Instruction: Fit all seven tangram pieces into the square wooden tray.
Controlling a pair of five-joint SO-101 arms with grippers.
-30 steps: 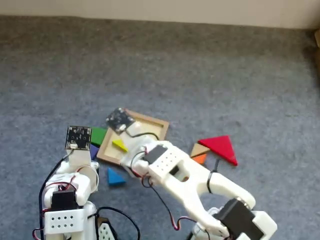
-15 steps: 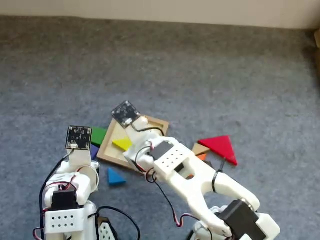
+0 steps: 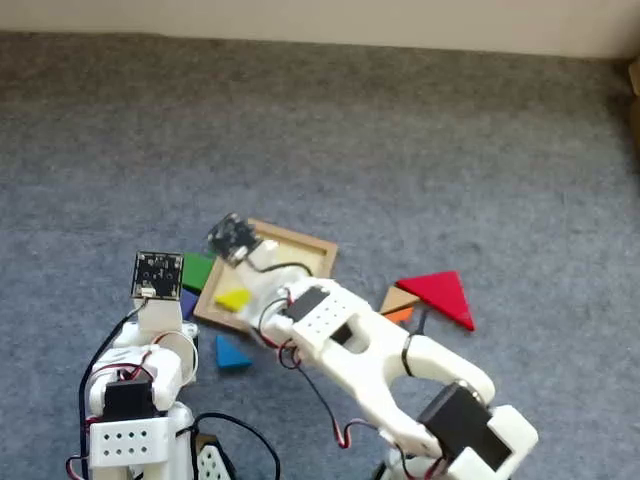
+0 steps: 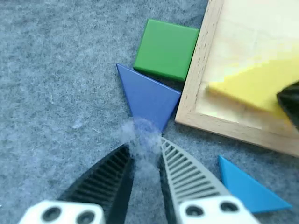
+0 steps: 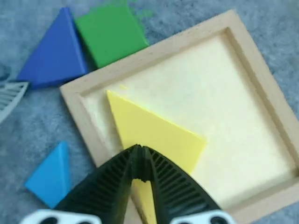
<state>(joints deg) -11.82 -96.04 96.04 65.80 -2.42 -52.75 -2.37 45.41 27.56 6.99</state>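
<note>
The square wooden tray (image 3: 300,237) lies between the arms, and a yellow piece (image 3: 232,299) rests inside it near its left corner. My right gripper (image 5: 140,150) is shut, its tips touching over the yellow piece (image 5: 149,130) inside the tray (image 5: 154,52). My left gripper (image 4: 144,145) stands slightly open on the carpet with nothing between its fingers, just short of the tip of a dark blue triangle (image 4: 148,97). A green square (image 4: 167,47) lies beside that triangle against the tray (image 4: 195,79). A light blue triangle (image 4: 247,189) sits outside the tray's near edge.
To the right of the tray lie a large red triangle (image 3: 438,293), a tan piece (image 3: 400,297) and an orange piece (image 3: 398,317), partly under the right arm. Grey carpet stretches open behind the tray. A wall edge runs along the far side.
The right arm came down a little over the tray. The yellow piece slid a little toward the tray's left corner. The left arm kept still.
</note>
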